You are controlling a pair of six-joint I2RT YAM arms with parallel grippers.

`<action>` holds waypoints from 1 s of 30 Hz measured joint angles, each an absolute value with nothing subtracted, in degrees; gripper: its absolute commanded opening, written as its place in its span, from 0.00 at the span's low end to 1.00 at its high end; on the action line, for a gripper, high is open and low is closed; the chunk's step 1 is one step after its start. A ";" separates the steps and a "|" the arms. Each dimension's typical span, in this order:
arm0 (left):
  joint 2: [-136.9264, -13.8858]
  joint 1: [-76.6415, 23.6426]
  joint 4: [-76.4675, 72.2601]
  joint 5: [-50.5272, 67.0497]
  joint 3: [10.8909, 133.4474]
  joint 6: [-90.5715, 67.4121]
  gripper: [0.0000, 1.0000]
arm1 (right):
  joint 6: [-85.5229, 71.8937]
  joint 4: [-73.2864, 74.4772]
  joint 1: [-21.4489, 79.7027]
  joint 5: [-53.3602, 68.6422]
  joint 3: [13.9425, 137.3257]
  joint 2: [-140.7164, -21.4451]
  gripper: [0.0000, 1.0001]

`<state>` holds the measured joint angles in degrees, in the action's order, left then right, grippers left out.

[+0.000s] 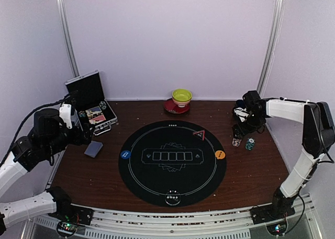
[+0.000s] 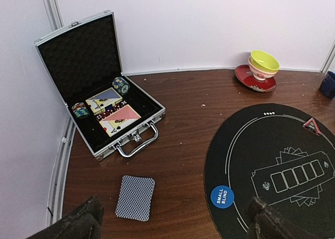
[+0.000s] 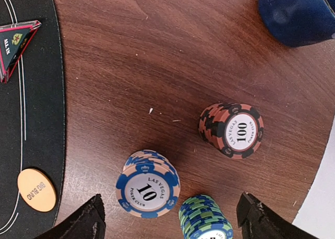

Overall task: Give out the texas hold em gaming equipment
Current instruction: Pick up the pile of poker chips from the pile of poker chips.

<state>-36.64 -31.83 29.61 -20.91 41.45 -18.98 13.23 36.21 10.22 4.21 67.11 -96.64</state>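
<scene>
The left jaws are hanging wide open and gripping nothing. Their dark fingers (image 2: 78, 223) are showing at the bottom corners of the left wrist view. Just ahead of them the deck of cards (image 2: 135, 197) is lying face down on the bare desk (image 1: 251, 171), between the open metal case (image 2: 99, 92) and the round black mat (image 1: 172, 163). Inside the case, two chip stacks (image 2: 121, 85) are sitting beside some face-up cards (image 2: 120, 118).

Over on the right, the right jaws are also spread wide and are closing on nothing. Their fingertips (image 3: 259, 223) are framing the lower edge of the wrist view. Below them three piles are standing close together on the wood: the blue chip stack (image 3: 147, 186) marked 10, the red chip stack (image 3: 231, 130) marked 100, and the green chip stack (image 3: 205, 218) partly cut off at the bottom.

The orange button (image 3: 36, 189) is resting on the mat's right edge and the blue button (image 1: 125, 154) on its left edge. The dark blue mug (image 3: 298, 13) is sitting beyond the chips.
</scene>
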 measured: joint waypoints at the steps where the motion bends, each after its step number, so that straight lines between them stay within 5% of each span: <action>1: -36.69 -31.66 29.61 -20.73 41.45 -18.98 0.98 | 13.23 36.21 10.24 4.29 67.11 -96.79 0.87; 30: -36.80 -29.71 29.58 -19.00 41.45 -18.98 0.98 | 11.55 33.76 11.99 5.10 67.11 -100.64 0.66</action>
